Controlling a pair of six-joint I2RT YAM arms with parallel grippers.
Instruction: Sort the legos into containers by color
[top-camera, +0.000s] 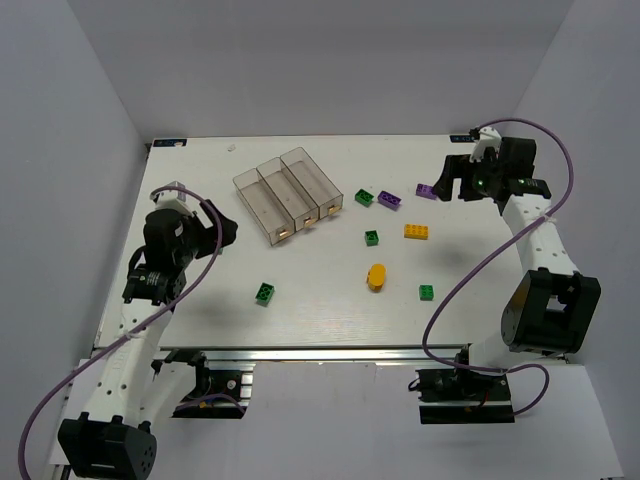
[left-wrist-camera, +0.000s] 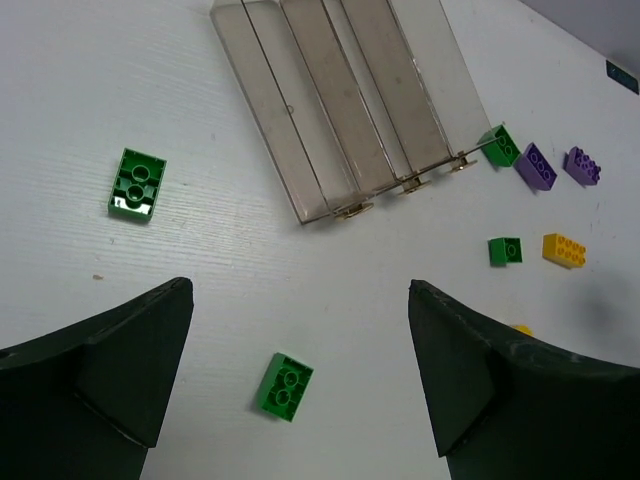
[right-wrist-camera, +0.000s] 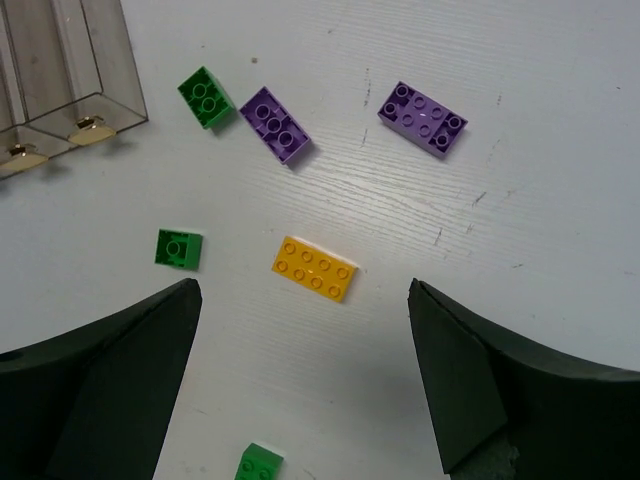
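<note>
Three joined smoky bins (top-camera: 285, 195) lie at the back middle; they look empty in the left wrist view (left-wrist-camera: 350, 110). Green legos lie at the front left (top-camera: 265, 292), in the middle (top-camera: 372, 237), by the bins (top-camera: 364, 197) and at the front right (top-camera: 427, 292). Two purple legos (top-camera: 389, 200) (top-camera: 427, 191), a yellow-orange rectangular brick (top-camera: 417, 231) and a yellow-orange oval (top-camera: 376, 276) lie to the right. My left gripper (top-camera: 222, 235) is open and empty above a green brick (left-wrist-camera: 284, 386). My right gripper (top-camera: 452, 178) is open and empty above the rectangular brick (right-wrist-camera: 315, 268).
Another green brick (left-wrist-camera: 137, 184) lies left of the bins, hidden under my left arm in the top view. The right wrist view shows the purple bricks (right-wrist-camera: 276, 124) (right-wrist-camera: 422, 117), green bricks (right-wrist-camera: 206, 97) (right-wrist-camera: 179, 249) (right-wrist-camera: 260, 464) and the bins' ends (right-wrist-camera: 70, 90).
</note>
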